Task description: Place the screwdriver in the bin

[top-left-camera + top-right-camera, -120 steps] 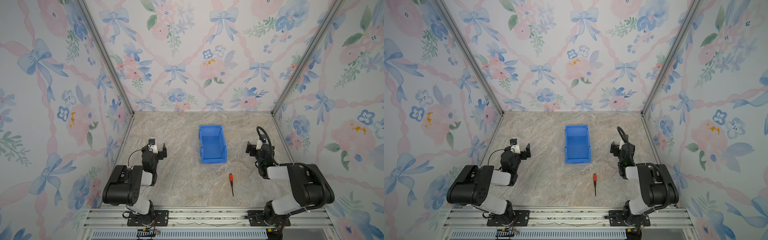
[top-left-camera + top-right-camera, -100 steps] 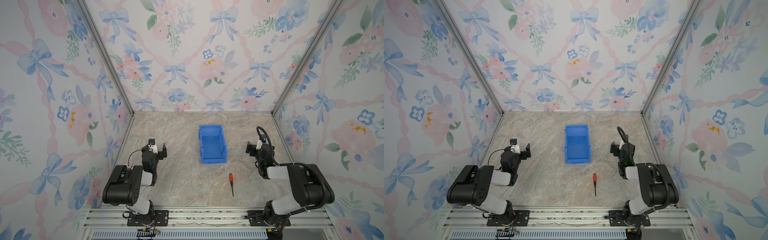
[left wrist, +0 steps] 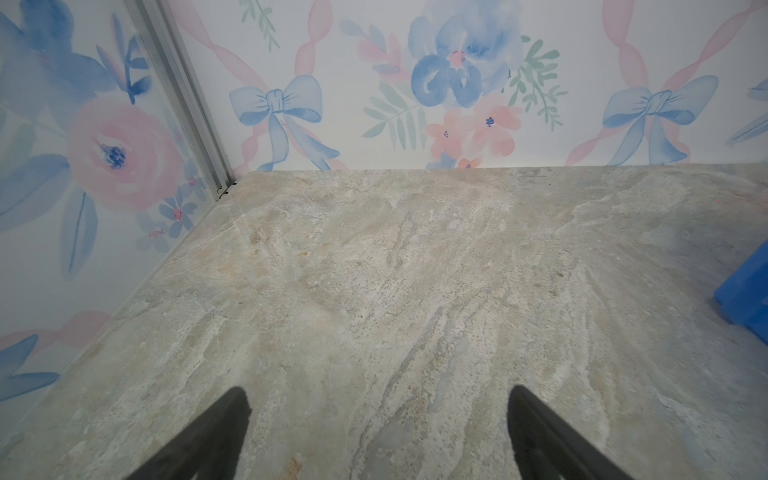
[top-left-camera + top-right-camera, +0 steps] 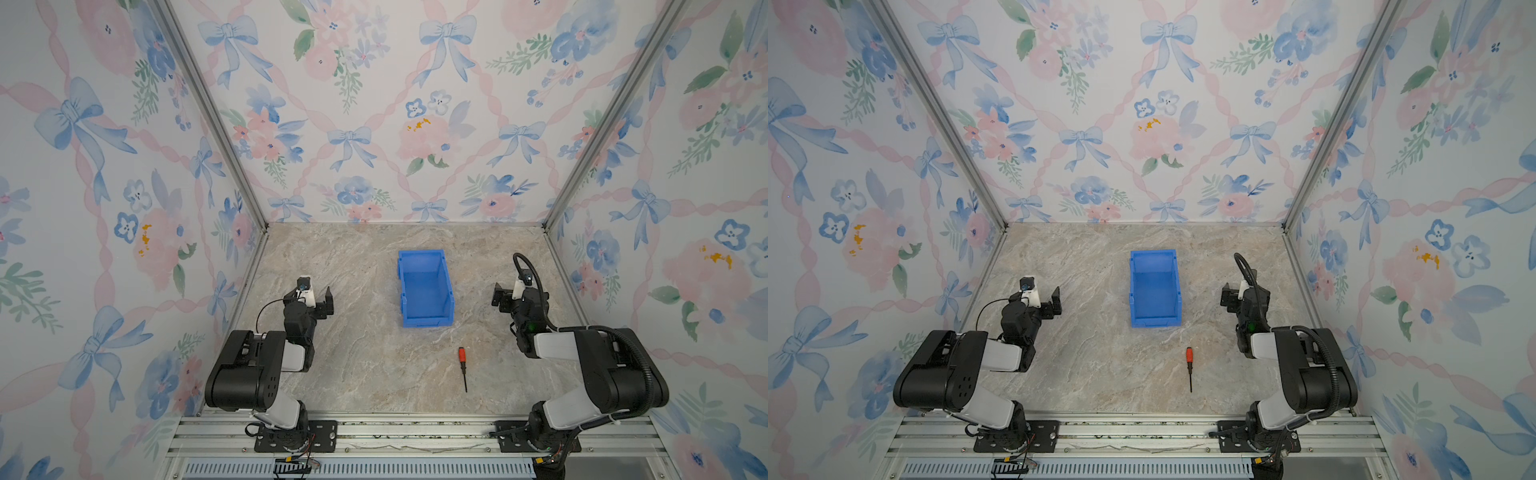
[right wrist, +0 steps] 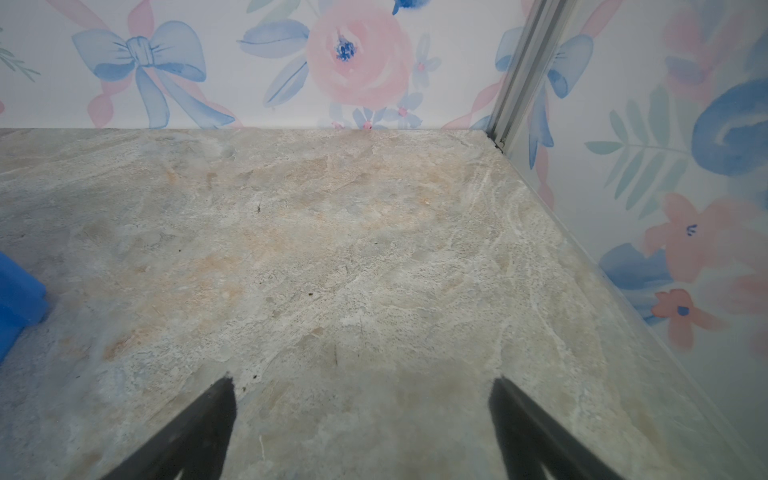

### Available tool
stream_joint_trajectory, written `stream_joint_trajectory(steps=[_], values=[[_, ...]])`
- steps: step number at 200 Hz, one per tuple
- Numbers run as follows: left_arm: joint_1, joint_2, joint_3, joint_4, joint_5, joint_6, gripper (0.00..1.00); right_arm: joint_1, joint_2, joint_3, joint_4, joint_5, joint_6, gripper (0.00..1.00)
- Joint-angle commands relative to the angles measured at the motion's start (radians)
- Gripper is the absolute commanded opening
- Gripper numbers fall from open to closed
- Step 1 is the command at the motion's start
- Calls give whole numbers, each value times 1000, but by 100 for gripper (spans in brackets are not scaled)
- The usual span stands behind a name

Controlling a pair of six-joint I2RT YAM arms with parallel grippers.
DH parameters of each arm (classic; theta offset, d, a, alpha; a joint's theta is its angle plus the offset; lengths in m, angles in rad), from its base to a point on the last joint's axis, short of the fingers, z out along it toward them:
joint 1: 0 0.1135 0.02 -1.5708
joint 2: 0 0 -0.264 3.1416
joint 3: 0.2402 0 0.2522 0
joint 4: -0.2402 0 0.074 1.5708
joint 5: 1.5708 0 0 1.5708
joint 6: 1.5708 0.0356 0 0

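1. The screwdriver point(image 4: 462, 368) lies flat on the worktop point(image 4: 357, 365), near the front and right of centre. Its red handle is toward the bin and its shaft points to the near edge.
2. The bin point(image 4: 424, 259) stands mid-worktop, just beyond the screwdriver and apart from it.
3. The left end effector point(image 3: 376, 395) sits at the left, jaws apart over bare worktop.
4. The right end effector point(image 5: 361, 384) sits at the right, jaws apart over bare worktop, well apart from the screwdriver.
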Motion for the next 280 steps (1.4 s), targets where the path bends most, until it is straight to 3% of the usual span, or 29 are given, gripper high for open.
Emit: stream_joint_trajectory(steps=[1, 178, 229, 259, 280], values=[[-5, 12, -6, 18, -7, 3, 97, 9, 6, -14, 28, 11, -2, 97], [-6, 11, -7, 18, -9, 5, 97, 7, 6, -13, 29, 8, 0, 97], [-11, -34, -16, 14, -80, -11, 97, 19, -25, 2, -24, -13, -19, 97], [-17, -182, 48, -269, -115, -56, 97, 19, -69, -18, -24, 34, -4, 97], [-26, -268, 57, -370, -94, -78, 98, 21, -113, -66, 23, 70, 4, 97]])
